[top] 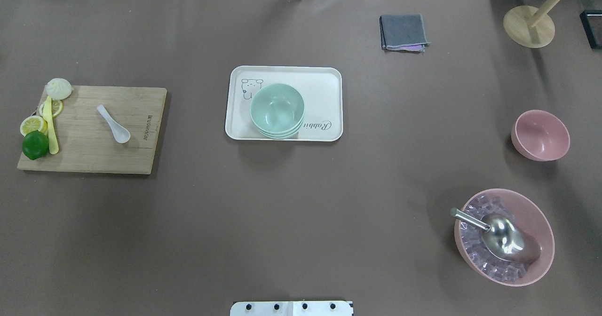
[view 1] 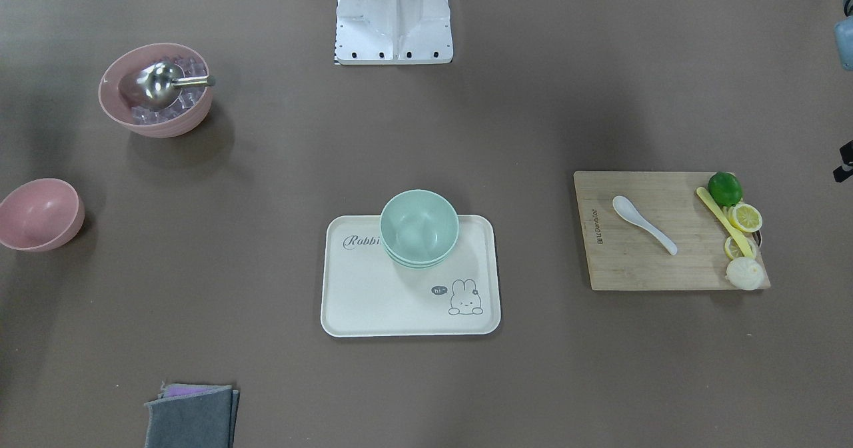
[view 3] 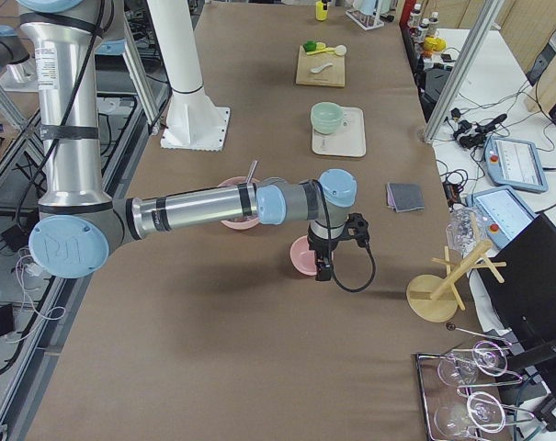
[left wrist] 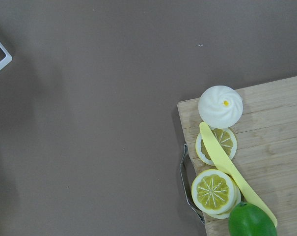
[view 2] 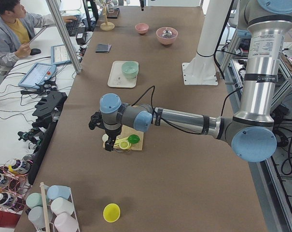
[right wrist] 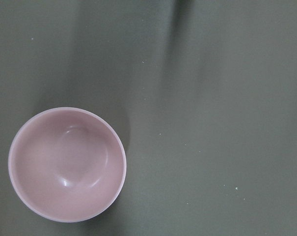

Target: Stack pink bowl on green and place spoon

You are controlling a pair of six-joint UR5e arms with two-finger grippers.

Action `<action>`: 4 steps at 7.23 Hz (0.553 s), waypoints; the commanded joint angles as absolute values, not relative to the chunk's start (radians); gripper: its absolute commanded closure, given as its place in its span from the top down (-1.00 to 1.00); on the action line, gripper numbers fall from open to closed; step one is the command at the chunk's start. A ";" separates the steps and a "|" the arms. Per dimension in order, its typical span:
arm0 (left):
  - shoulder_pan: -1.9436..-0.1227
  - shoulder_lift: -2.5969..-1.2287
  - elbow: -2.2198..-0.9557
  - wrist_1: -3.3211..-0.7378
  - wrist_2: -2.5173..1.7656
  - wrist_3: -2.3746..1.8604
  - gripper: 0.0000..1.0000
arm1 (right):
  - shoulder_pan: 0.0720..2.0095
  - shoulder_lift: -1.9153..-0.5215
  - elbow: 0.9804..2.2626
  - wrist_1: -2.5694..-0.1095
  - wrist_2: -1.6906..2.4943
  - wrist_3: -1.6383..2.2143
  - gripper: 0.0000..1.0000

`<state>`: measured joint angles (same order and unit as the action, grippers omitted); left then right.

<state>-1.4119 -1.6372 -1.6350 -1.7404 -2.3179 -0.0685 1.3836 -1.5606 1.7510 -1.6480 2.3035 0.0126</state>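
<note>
Nearest our base, a large bowl of ice (top: 538, 215) holds a metal scoop (top: 505, 238). Beyond it on our right the pink bowl (top: 540, 135) sits empty, our right gripper (view 3: 323, 268) beside it. On our left, our left gripper (view 2: 108, 144) hangs beside the cutting board (top: 94, 156) where the spoon (top: 113, 124) lies. We cannot tell whether either gripper's fingers are open or closed. Farther out, the green bowls (top: 277, 109) sit stacked on the tray (top: 324, 78).

Overhead and front-facing cameras look down from opposite table sides, sharing the tray (top: 324, 83); wrist cameras point straight down, close.
</note>
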 commanded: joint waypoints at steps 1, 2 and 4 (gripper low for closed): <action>-1.402 -1.637 -1.635 -1.738 -2.318 -0.069 0.97 | 1.359 -1.554 1.735 -1.646 2.353 0.015 1.00; -1.388 -1.638 -1.640 -1.740 -2.295 -0.068 0.97 | 1.344 -1.546 1.705 -1.611 2.352 0.015 1.00; -1.382 -1.641 -1.638 -1.740 -2.263 -0.074 0.97 | 1.322 -1.546 1.488 -1.281 2.352 0.058 1.00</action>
<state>-1.3861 -1.6396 -1.6380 -1.7394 -2.2766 -0.0717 1.3356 -1.5475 1.6125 -1.4730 2.3500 0.0280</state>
